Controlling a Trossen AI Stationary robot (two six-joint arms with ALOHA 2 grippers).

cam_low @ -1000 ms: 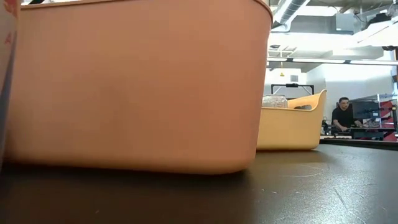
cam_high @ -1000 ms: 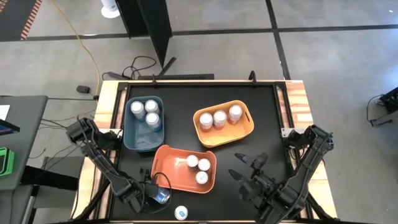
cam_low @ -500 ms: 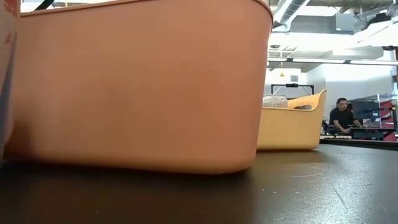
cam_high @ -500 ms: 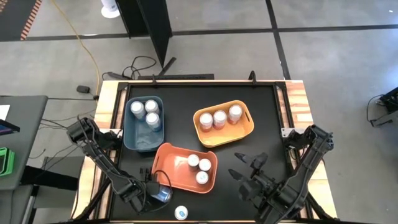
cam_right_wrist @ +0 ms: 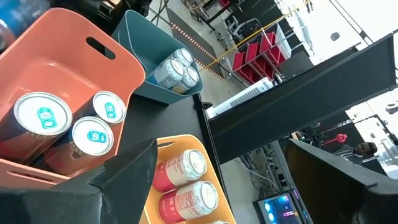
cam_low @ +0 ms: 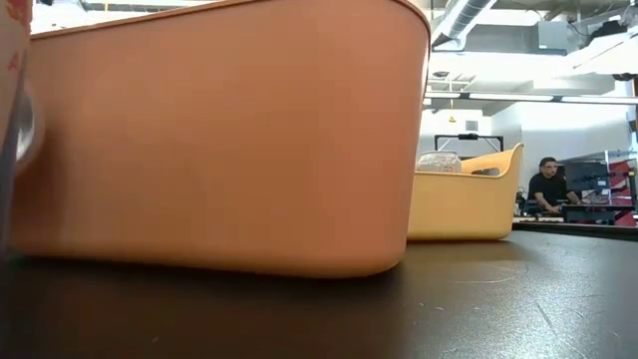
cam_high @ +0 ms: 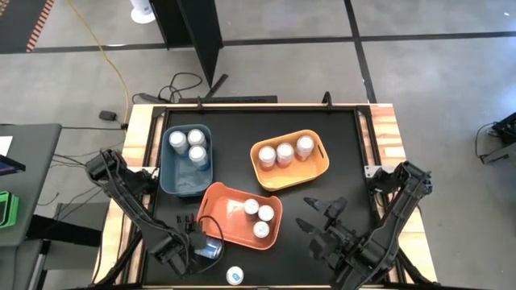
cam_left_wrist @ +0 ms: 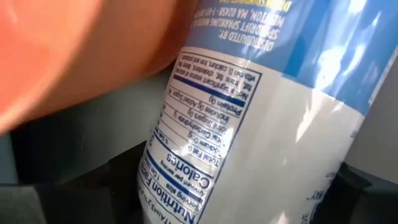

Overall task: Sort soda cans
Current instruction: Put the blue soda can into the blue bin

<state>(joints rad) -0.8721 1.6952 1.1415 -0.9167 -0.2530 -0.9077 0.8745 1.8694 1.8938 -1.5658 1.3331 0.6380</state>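
Standing by the table here, and the risk I see is all on the left side. The left gripper (cam_high: 196, 246) is down at the near edge, its jaws closed around a blue-labelled can (cam_high: 211, 250) that sits just beside the orange bin (cam_high: 214, 205), maybe touching its corner. From the wrist camera the can (cam_left_wrist: 249, 124) fills much of the shot and looks tilted, with the bin's wall (cam_left_wrist: 68, 56) right up against it. My guess: if the arm lifts without clearing that rim, the can clips the bin and either slips out or drags the bin along. A tilted grip on a smooth round can also seems easy to lose.

Another loose can (cam_high: 235, 275) stands at the very front edge of the table, close enough that a sloppy swing could knock it off.

The right gripper (cam_high: 316, 213) just waits over the table to the right of the orange bin, fingers spread, nothing in them.

The cans themselves: small cylinders with silver tops. Three sit in the blue bin (cam_high: 171, 173), three pinkish-red ones in the yellow bin (cam_high: 318, 165), three in the orange one. The held can has a white body with a blue band and a nutrition label.
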